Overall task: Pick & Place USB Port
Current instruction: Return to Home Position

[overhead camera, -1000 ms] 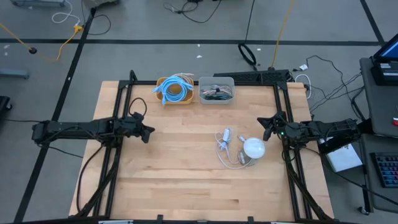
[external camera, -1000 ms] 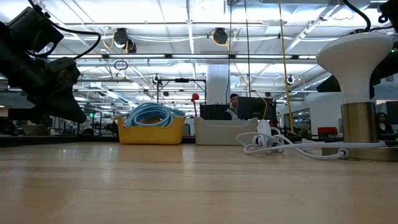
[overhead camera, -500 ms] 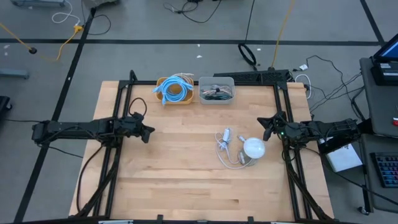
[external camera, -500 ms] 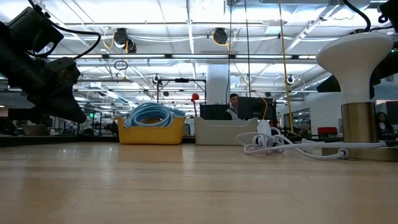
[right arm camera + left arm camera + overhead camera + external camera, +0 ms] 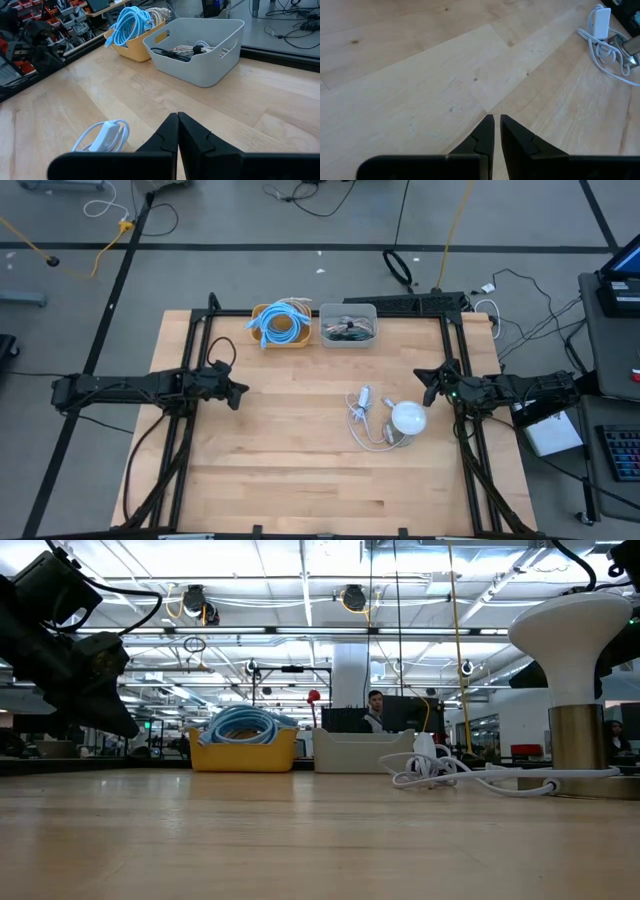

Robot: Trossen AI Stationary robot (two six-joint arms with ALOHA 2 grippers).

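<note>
At the table's (image 5: 290, 450) sides, left jaws and right jaws, unchanged: together, empty.

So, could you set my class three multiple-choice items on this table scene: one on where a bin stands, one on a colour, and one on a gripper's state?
1. Where does the yellow bin stand?
A) beside the gray bin, on the left arm's side
B) inside the gray bin
C) at the table's near edge

2. What colour is the cable coiled in the yellow bin?
A) red
B) blue
C) green

3. How is the right gripper?
A) wide open
B) half open around a bin's rim
C) shut, holding nothing

Answers:
1 A: the high view shows the two bins side by side.
2 B: the coil is light blue.
3 C: the right wrist view shows it closed with nothing between.
</note>
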